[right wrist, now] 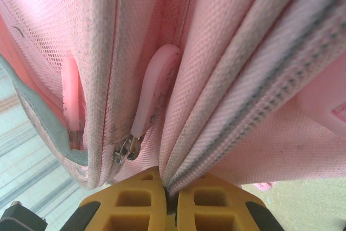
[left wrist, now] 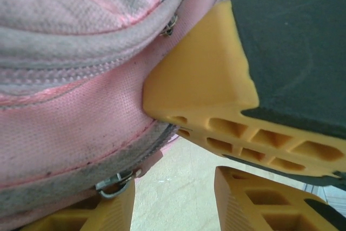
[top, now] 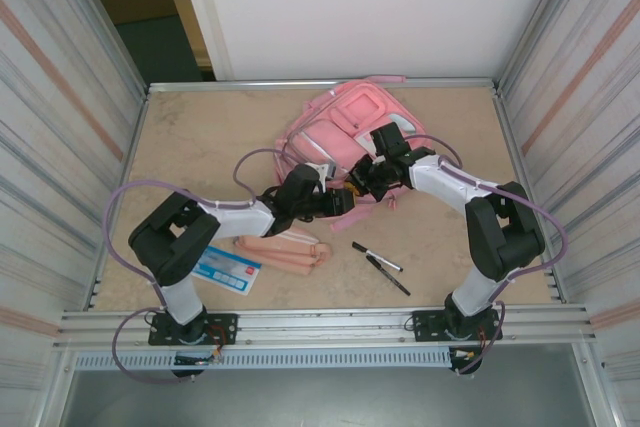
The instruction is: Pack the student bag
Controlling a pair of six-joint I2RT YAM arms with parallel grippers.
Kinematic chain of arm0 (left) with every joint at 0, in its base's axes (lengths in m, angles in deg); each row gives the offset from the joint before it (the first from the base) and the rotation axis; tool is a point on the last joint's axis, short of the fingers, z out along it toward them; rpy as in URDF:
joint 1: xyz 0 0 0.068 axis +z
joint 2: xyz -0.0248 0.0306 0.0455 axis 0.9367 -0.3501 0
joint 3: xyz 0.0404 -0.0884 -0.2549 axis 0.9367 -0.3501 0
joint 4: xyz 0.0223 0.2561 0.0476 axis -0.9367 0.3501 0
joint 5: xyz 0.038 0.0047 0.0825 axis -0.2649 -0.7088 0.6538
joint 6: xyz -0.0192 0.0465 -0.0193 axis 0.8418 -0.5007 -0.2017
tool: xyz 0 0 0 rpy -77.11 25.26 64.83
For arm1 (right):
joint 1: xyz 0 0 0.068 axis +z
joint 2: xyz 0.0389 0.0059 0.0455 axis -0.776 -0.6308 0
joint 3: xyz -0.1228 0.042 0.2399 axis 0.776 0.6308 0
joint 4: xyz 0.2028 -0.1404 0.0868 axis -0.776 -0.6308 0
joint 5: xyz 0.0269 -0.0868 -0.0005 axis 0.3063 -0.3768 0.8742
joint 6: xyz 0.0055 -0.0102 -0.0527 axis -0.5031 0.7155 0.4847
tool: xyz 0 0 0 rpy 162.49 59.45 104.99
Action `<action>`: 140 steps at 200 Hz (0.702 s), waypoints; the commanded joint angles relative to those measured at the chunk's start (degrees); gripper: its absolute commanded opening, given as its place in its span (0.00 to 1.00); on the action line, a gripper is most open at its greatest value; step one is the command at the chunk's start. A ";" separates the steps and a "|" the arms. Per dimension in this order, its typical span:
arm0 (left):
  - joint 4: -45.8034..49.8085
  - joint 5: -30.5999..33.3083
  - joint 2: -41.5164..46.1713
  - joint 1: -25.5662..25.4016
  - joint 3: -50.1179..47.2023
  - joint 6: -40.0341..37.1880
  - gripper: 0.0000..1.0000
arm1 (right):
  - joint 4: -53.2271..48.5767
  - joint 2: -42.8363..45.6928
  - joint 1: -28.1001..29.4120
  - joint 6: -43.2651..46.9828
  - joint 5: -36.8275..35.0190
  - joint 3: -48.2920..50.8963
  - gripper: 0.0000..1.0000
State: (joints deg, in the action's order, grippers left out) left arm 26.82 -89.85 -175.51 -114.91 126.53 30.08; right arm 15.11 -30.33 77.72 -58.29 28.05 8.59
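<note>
One bag (top: 340,122), pouch (top: 285,250), booklet (top: 226,269); two pens (top: 377,256) (top: 388,276)

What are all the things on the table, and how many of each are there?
student bag: one, pink with white panels, far middle of the table
pencil pouch: one, peachy pink, lying flat on the near side of the bag, by the left arm
pens: two, one black, one white with a black cap, lying side by side to the right of the pouch
card: one, blue and white, near edge, partly under the left arm
table: one, beige, with metal walls around it
left gripper: one, yellow fingers, open, at the bag's edge by a metal zip slider
right gripper: one, yellow fingers, shut on a fold of the bag
</note>
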 commanded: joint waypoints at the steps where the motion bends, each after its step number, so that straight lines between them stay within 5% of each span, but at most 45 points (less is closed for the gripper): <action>1: -0.88 3.69 -1.28 -0.03 0.21 0.55 0.41 | 1.39 2.42 2.06 -0.79 4.02 -2.38 0.00; 69: -2.37 13.91 1.03 -0.91 -4.15 0.46 0.41 | 1.78 4.22 2.26 -1.48 3.79 -2.10 0.00; 98: -15.11 8.56 0.22 -0.79 -6.69 -4.01 0.39 | 3.41 4.24 2.26 -3.16 5.19 -1.45 0.00; 140: -23.98 5.03 -2.29 -0.57 -6.94 -4.64 0.17 | 3.85 4.49 2.26 -3.50 5.54 -1.71 0.00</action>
State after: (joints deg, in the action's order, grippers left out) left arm 11.19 -83.60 -176.10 -115.96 119.38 27.28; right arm 17.08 -29.33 78.75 -61.29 28.53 8.59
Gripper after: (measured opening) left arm 0.187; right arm 0.071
